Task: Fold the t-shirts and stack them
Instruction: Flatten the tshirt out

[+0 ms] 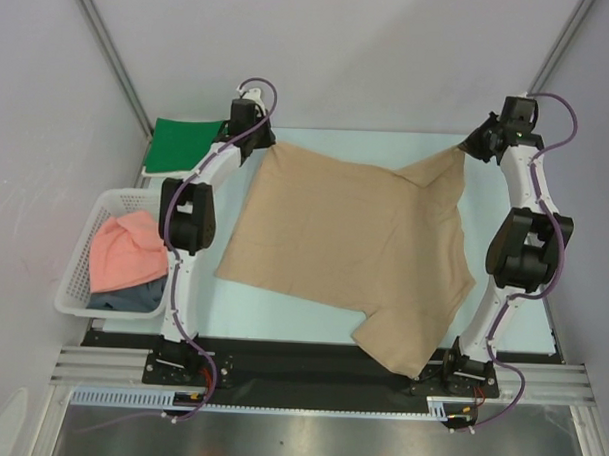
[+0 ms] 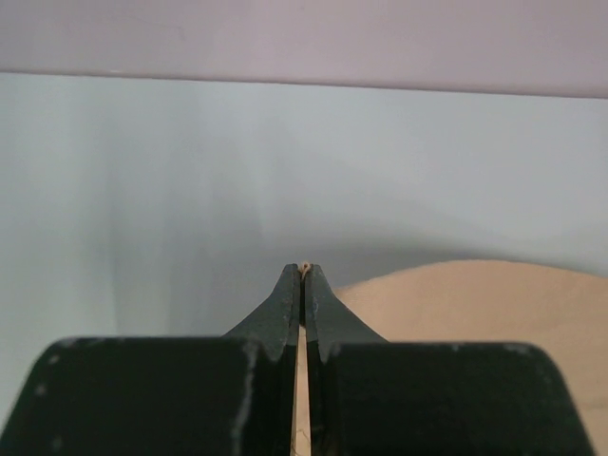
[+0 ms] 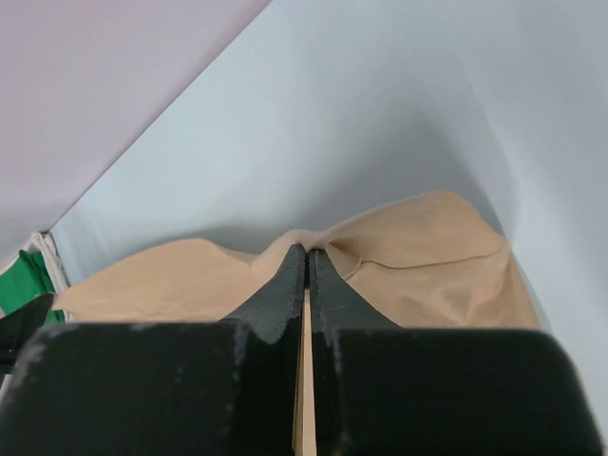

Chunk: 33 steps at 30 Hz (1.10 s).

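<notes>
The tan t-shirt (image 1: 354,245) is spread over the middle of the table, its near part hanging over the front edge. My left gripper (image 1: 263,139) is shut on its far left corner; a sliver of tan cloth (image 2: 503,304) shows between the jaws in the left wrist view. My right gripper (image 1: 464,146) is shut on its far right corner, and the cloth (image 3: 427,256) bunches at the fingertips. A folded green t-shirt (image 1: 182,146) lies at the far left. The salmon pink t-shirt (image 1: 127,250) and the dark grey-blue t-shirt (image 1: 132,300) lie in the basket.
The white lattice basket (image 1: 81,255) stands at the left edge of the table. Grey walls and metal frame posts close in the back and sides. The arm bases sit on a black rail at the near edge.
</notes>
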Each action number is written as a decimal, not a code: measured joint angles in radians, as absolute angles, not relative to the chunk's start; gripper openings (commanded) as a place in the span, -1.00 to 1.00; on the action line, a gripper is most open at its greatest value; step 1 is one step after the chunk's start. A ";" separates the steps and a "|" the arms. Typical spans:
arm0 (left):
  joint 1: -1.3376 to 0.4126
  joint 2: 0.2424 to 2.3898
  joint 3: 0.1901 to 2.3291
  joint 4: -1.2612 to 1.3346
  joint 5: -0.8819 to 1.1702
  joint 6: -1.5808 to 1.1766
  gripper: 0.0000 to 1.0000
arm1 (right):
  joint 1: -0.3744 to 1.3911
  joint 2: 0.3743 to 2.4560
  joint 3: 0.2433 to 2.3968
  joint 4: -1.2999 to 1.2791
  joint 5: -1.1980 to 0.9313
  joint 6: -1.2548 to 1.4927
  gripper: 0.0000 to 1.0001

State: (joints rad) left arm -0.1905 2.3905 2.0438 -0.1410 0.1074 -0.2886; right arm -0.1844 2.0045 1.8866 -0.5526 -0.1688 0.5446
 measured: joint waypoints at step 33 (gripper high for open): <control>-0.192 0.880 1.842 -0.303 0.143 -0.032 -1.00 | -0.217 0.708 1.692 -0.091 -0.216 0.556 -1.00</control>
